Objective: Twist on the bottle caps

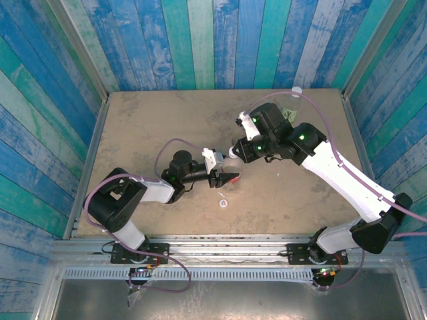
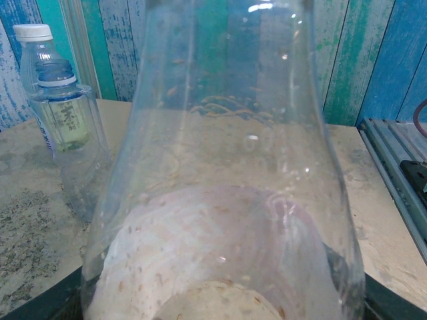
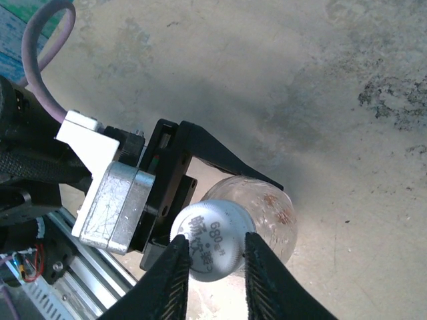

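So the right gripper (image 3: 215, 241) is parked over a white cap (image 3: 212, 248) with some print on top. It's got one finger (image 3: 175, 267) on each side, snug up against the rim. Honestly can't tell if they're really pinching it or just touching.

That cap sits on the neck of a clear bottle (image 3: 275, 217), right under those fingertips. The left gripper (image 1: 227, 178) has its black jaws clamped round the bottle's body, just below the right fingers.

A loose cap (image 1: 223, 203) lies on the table (image 1: 147, 133), a bit to the near side of the left fingers and not touching them.

Two more stand side by side at the far edge, well beyond both sets of fingers: a white-capped bottle (image 2: 35, 57) and a green-yellow-labelled bottle (image 2: 65, 120).
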Robot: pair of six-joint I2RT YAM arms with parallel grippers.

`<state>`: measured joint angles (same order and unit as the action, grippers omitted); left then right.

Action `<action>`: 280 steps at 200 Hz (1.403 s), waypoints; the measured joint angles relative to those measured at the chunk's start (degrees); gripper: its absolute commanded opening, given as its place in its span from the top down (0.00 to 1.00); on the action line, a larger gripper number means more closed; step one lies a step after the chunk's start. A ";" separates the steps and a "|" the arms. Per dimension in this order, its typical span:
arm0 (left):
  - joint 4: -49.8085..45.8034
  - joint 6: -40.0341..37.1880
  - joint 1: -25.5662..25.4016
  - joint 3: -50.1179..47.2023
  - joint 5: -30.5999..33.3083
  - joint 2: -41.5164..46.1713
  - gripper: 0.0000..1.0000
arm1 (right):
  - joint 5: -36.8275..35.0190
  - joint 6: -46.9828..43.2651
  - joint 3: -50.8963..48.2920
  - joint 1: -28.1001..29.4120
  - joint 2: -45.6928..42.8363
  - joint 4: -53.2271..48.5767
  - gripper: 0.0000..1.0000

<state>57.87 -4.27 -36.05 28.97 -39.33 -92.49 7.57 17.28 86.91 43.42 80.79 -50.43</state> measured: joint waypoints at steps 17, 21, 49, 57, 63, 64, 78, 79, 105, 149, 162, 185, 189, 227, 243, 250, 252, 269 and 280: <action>0.00 0.02 0.00 0.00 0.02 0.00 0.34 | -0.04 0.02 0.00 0.00 0.00 -0.31 0.69; 0.00 0.02 0.00 0.00 0.00 0.00 0.34 | -0.04 0.04 0.00 0.00 0.00 -0.35 0.69; 0.02 0.04 0.00 0.00 0.02 0.00 0.34 | -0.26 -0.17 0.11 0.00 0.09 -0.48 0.69; 0.00 0.07 0.00 0.00 0.02 0.00 0.34 | -0.26 -0.22 0.33 0.00 0.26 -0.55 0.69; 0.00 0.13 0.00 0.00 0.02 0.00 0.34 | -0.28 -0.28 0.59 0.00 0.52 -0.59 0.69; 0.00 0.15 0.00 0.00 0.04 0.00 0.34 | -0.26 -0.31 0.66 0.00 0.57 -0.59 0.69; 0.00 0.22 0.00 0.00 0.07 0.00 0.34 | -0.26 -0.37 1.36 -0.02 1.29 -0.57 0.69; 0.00 0.24 0.00 0.00 0.09 0.00 0.34 | -0.26 -0.37 1.38 -0.02 1.33 -0.57 0.69; 0.00 0.28 0.00 0.00 0.22 0.00 0.34 | -0.24 -0.39 2.03 -0.07 2.03 -0.52 0.69; 0.00 0.33 0.00 0.00 0.24 0.00 0.34 | -0.22 -0.39 2.25 -0.13 2.10 -0.42 0.78; 0.00 0.44 0.00 0.00 0.26 0.00 0.34 | -0.22 -0.33 2.23 -0.31 2.08 -0.22 0.78; 0.00 0.48 0.00 0.00 0.33 0.00 0.34 | -0.20 -0.09 1.66 -0.35 1.70 0.37 0.78; 0.00 0.46 0.00 0.00 0.33 0.00 0.34 | -0.15 -0.02 1.42 -0.35 1.51 0.52 0.78; 0.02 0.44 -0.02 0.00 0.28 0.00 0.34 | -0.17 0.90 -0.87 -0.33 -0.70 0.79 0.78; 0.02 0.44 0.00 0.00 0.28 0.00 0.34 | -0.24 1.03 -1.07 -0.33 -1.01 0.42 0.72; 0.02 0.46 0.00 0.00 0.28 0.00 0.34 | -0.26 1.05 -1.07 -0.35 -1.01 0.28 0.68; 0.02 0.46 -0.02 0.00 0.26 0.00 0.34 | -0.28 1.18 -1.07 -0.35 -1.01 0.26 0.67; 0.02 0.44 0.00 0.00 0.26 0.00 0.34 | -0.98 0.79 -1.05 -0.39 -1.01 -0.04 0.57; 0.02 0.44 0.00 0.00 0.26 0.00 0.34 | -1.33 0.50 -0.92 -0.39 -1.01 -0.28 0.49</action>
<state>57.89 -3.84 -36.05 28.97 -39.07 -92.49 6.24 17.78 86.00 43.03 79.79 -50.72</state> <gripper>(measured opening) 0.663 0.436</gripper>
